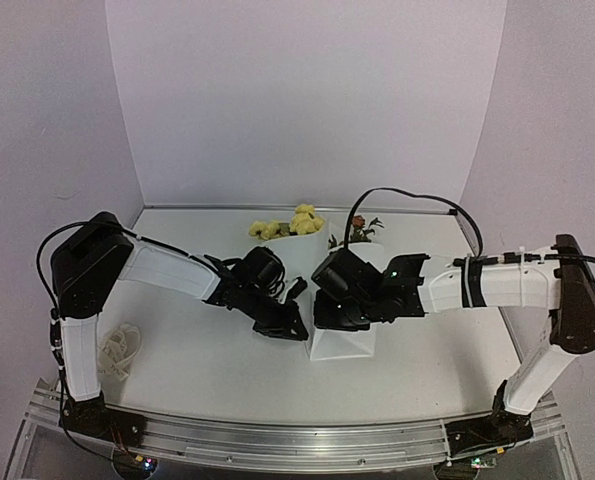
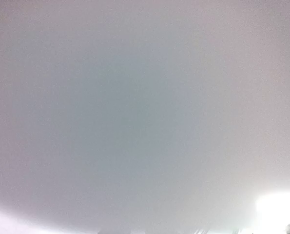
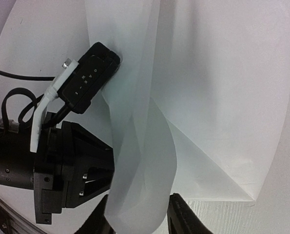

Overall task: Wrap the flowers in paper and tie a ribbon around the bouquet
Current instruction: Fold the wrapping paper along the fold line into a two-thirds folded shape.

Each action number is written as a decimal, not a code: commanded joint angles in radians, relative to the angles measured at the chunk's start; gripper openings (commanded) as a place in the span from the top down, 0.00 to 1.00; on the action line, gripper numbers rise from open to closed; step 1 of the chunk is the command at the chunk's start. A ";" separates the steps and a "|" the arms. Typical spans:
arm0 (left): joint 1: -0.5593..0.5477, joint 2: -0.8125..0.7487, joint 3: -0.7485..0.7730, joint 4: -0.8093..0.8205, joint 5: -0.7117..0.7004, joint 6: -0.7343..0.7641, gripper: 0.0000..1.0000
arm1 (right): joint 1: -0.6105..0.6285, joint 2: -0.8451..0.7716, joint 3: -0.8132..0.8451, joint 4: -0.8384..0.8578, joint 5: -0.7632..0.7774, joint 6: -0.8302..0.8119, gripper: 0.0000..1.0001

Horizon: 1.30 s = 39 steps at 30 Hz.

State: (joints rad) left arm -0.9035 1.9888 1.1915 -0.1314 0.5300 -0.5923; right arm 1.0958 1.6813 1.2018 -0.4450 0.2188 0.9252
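The yellow flowers (image 1: 287, 225) and one orange-brown bloom (image 1: 358, 224) poke out at the far end of the white paper (image 1: 342, 345), which is loosely folded round them on the table. My right gripper (image 1: 327, 318) reaches in from the right. In the right wrist view it (image 3: 137, 217) stands open with a curled fold of paper (image 3: 140, 161) between its fingers (image 3: 183, 219). My left gripper (image 1: 289, 325) meets the paper from the left. Its black body (image 3: 71, 170) ends behind that fold, so its fingers are hidden. The left wrist view is only a pale blur.
The cream ribbon (image 1: 120, 350) lies in a loose heap on the table's left side, beside the left arm's base. White walls close in the back and both sides. A black cable (image 1: 417, 197) arcs above the right arm.
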 commanded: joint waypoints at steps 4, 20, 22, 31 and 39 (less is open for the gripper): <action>-0.004 -0.074 0.016 0.002 0.034 0.025 0.86 | 0.001 -0.016 0.001 -0.013 0.048 -0.045 0.92; 0.046 -0.026 0.020 0.184 0.204 -0.115 0.82 | -0.006 -0.121 -0.346 0.401 0.077 -0.112 1.00; 0.045 0.012 0.037 0.193 0.233 -0.125 0.82 | -0.015 -0.117 -0.354 0.410 0.078 -0.105 0.97; 0.026 0.078 0.054 0.193 0.254 -0.151 0.83 | -0.051 -0.126 -0.384 0.437 0.032 -0.071 0.81; 0.002 0.122 0.098 0.138 0.197 -0.146 0.83 | -0.069 -0.212 -0.436 0.415 -0.015 0.005 0.44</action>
State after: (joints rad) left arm -0.8874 2.0855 1.2342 0.0256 0.7541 -0.7375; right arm 1.0379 1.5440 0.7819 -0.0306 0.2268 0.8865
